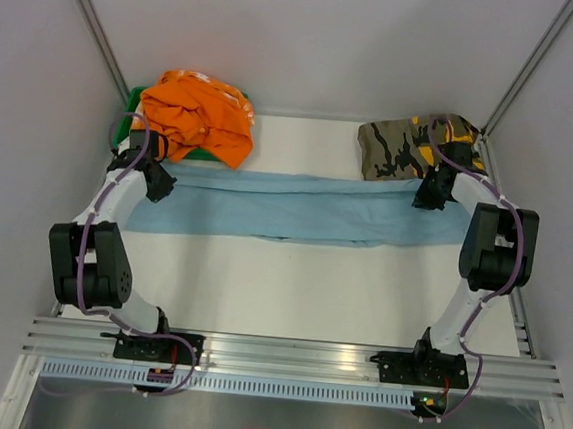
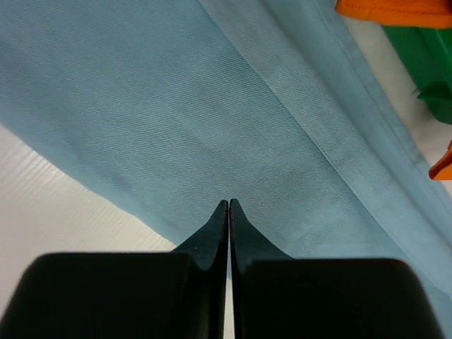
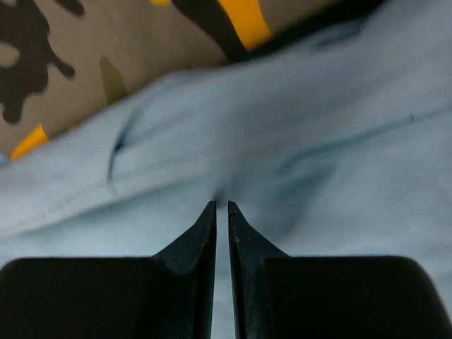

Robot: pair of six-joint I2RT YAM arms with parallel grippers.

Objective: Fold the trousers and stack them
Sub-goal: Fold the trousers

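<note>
Across the white table (image 1: 290,285) the trousers (image 1: 287,207) lie stretched flat.

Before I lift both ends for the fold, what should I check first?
1. Left gripper shut at the left end of the trousers: ok.
2. Right gripper shut at their right end: ok.
3. Cloth truly pinched in each: cannot tell.
4. Trousers lying as one long, flat strip: ok.
5. Right end free of the camouflage garment: not ok, it lies against the edge.
6. Orange garment off the left end: ok.
</note>
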